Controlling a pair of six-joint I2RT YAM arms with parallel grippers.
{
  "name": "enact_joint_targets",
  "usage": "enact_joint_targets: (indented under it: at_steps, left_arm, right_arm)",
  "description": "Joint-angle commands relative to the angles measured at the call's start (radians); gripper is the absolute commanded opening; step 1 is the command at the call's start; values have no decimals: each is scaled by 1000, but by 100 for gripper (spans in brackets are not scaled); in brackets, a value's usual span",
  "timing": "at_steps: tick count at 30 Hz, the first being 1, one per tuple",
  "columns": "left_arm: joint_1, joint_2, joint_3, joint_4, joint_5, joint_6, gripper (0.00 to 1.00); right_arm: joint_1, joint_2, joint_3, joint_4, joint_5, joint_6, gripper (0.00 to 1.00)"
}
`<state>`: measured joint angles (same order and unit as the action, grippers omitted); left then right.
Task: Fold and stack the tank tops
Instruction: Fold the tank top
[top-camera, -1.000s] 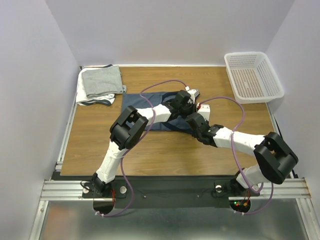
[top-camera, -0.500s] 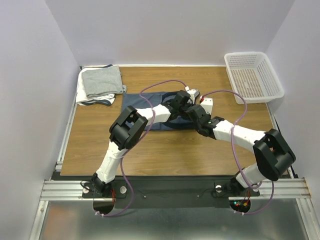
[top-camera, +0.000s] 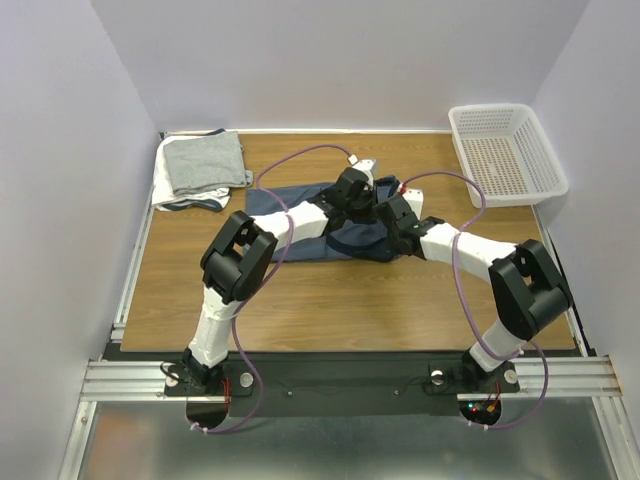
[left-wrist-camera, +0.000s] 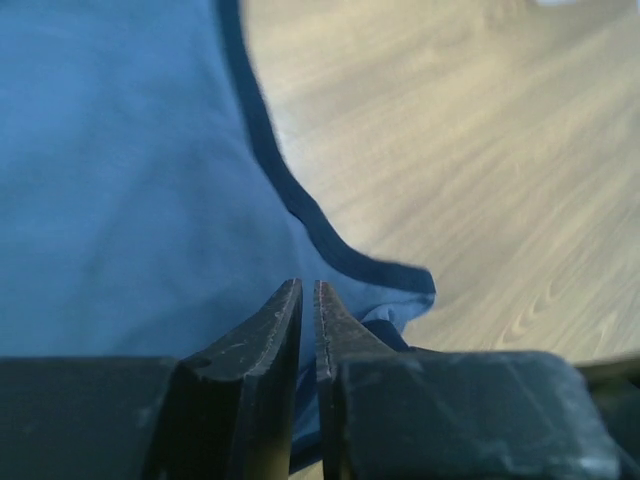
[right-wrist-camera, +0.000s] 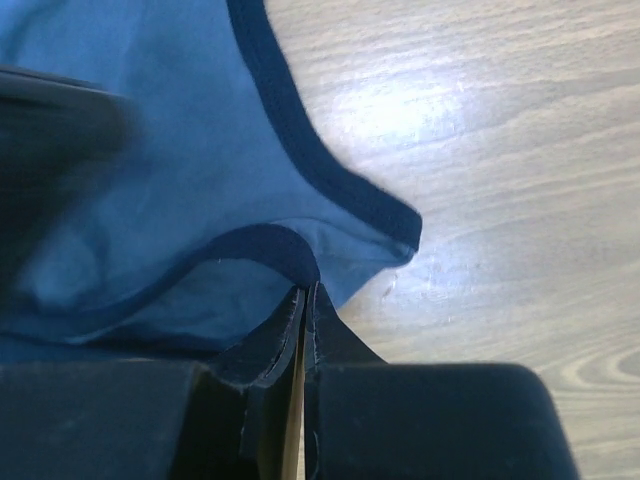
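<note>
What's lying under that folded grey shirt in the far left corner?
A white tank top with dark trim peeks out beneath the grey tank top, along its left and near edges. Whether more pieces lie between them is hidden by the grey cloth.

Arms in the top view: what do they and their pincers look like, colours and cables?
Both the left arm and the right arm have white links with bulky black joint housings. A purple cable loops along each. The left pincer and right pincer have matte black fingers tapering to thin tips.
</note>
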<state>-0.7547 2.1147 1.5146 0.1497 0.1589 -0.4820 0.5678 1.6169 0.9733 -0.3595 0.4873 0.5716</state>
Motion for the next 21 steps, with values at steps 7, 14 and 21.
enact_joint_targets:
  at_steps: [7, 14, 21]
  left_arm:
    - [32, -162, -94, -22, -214, -67, 20]
    - [9, -208, -201, 28, -199, -52, 1]
    - [-17, -292, -353, 204, -132, -27, 1]
  right_arm:
    - [-103, 52, 93, -19, -137, -15, 4]
    - [-140, 118, 157, -33, -217, -19, 4]
    - [-155, 152, 191, -55, -250, -1, 3]
